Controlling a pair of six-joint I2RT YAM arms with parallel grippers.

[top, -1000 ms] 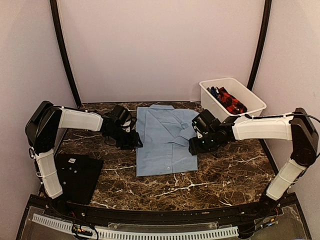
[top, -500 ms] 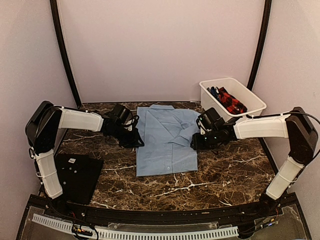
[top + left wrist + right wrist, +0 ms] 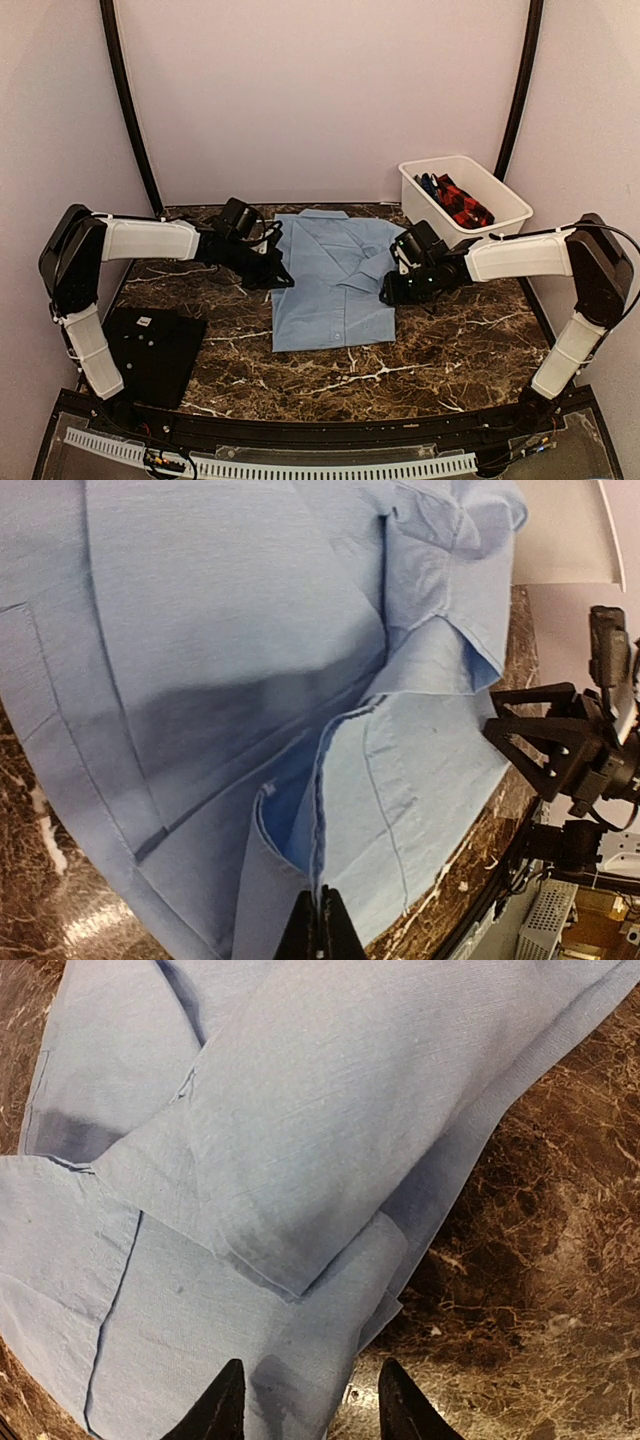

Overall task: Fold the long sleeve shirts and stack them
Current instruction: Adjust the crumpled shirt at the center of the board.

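The left gripper (image 3: pixel 320 932) has its fingers pinched tight together on a seam at the left edge of the light-blue shirt (image 3: pixel 335 285), with a fold of cloth running into them. The right gripper (image 3: pixel 310 1410) has its fingers (image 3: pixel 225 1405) apart, straddling the shirt's right edge where a folded-in sleeve layer ends; they hold nothing. Both arms reach in low from either side of the shirt, and nothing lies between them and the cloth. The shirt lies flat on the marble table (image 3: pixel 430 350) with its sleeves folded over its front. Its long axis runs near to far, collar toward the back wall and hem toward the arm bases. Beyond the shirt's far right corner stands a white bin (image 3: pixel 500 190) holding a red-black checked shirt (image 3: pixel 462 207) and a dark blue garment (image 3: pixel 428 183). Well off to the shirt's near left lies a folded black shirt (image 3: pixel 155 350)
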